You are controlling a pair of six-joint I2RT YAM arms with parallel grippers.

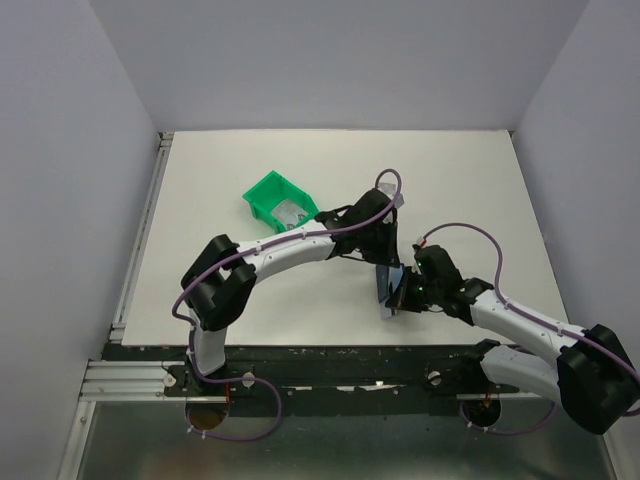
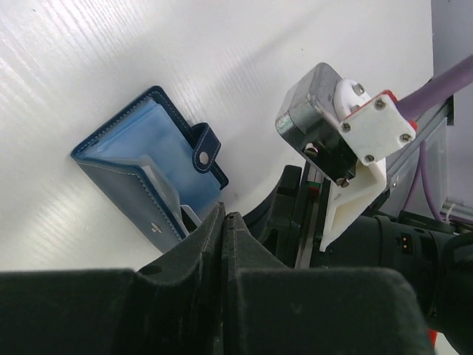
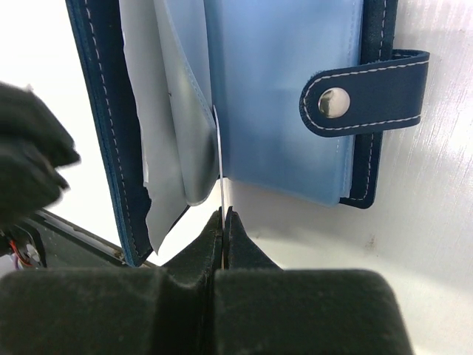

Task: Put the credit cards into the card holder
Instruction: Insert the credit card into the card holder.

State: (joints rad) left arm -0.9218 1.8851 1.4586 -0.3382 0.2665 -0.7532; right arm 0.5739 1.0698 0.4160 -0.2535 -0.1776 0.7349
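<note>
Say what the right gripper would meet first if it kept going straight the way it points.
Most likely the open card holder: the right gripper pinches a thin card edge-on, aimed at its clear sleeves just ahead. Depth is hard to judge.

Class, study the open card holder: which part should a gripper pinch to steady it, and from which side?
Probably the stitched outer cover of the card holder, pinched across its free edge from the side opposite the snap tab: that cover lifts off the table, while the tab side lies flat.
</note>
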